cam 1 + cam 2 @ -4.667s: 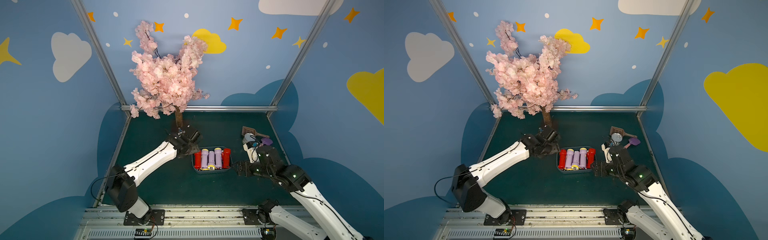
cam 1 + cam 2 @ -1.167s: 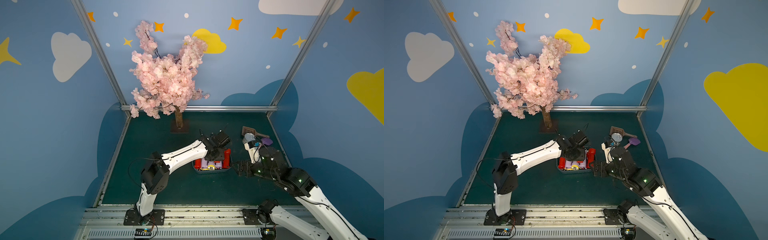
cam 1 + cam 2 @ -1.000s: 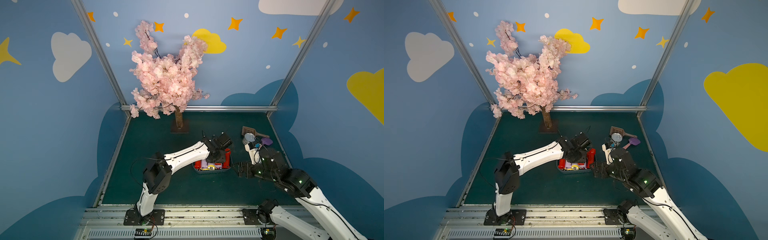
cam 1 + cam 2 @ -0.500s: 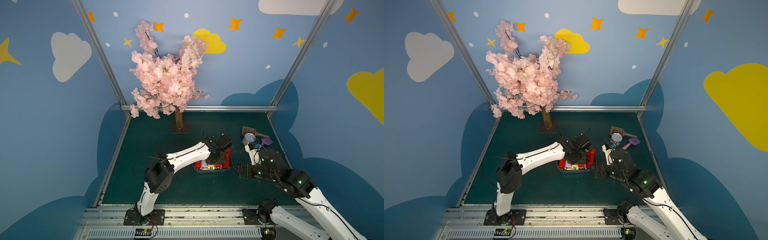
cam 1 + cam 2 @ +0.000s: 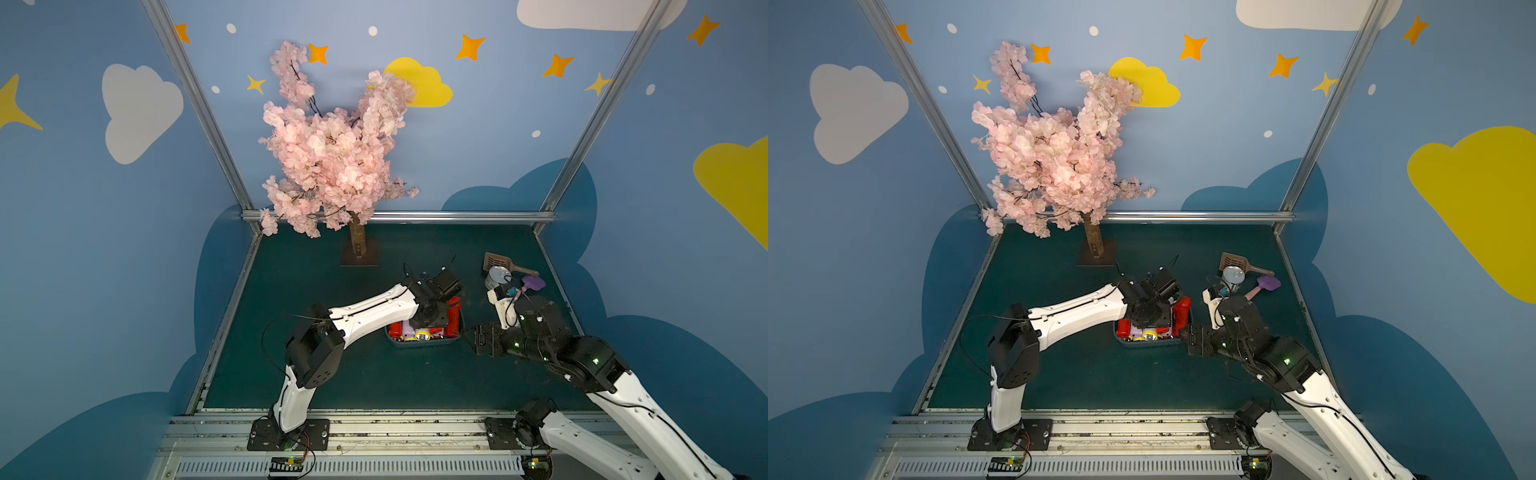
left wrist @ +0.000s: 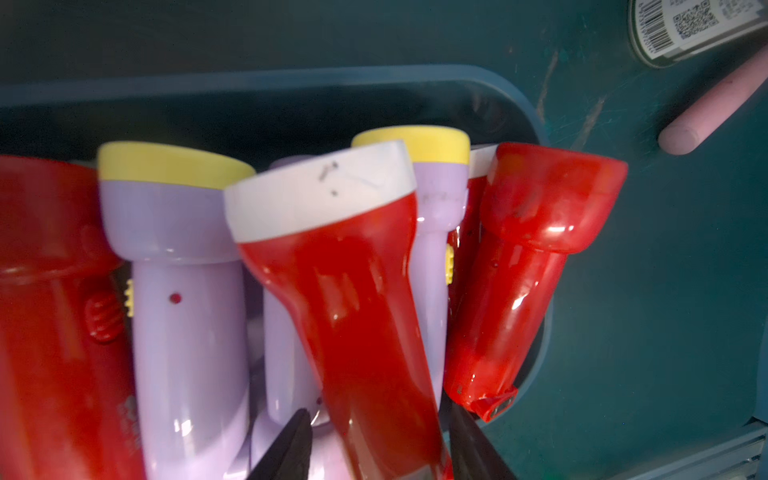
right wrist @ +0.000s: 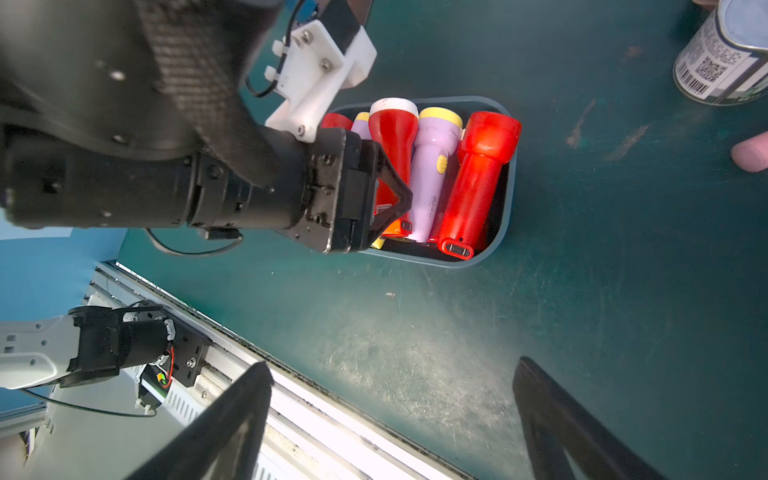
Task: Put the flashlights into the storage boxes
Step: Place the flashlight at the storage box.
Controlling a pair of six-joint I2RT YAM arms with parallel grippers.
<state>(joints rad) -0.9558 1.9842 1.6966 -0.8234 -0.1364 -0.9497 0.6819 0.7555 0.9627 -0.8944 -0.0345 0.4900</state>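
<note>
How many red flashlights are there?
4 red flashlights in the tub: one at the left end, one on top at the left gripper, two at the right. Some may be hidden.

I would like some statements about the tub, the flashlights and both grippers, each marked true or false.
1. A red flashlight with a white head lies between the jaws of the left gripper. True.
2. Lilac flashlights with yellow heads lie in the blue-grey tub. True.
3. The right gripper holds a flashlight. False: its jaws stand open and empty over the green mat.
4. The silver can stands inside the tub. False: it stands on the mat, near the brown scoop.
</note>
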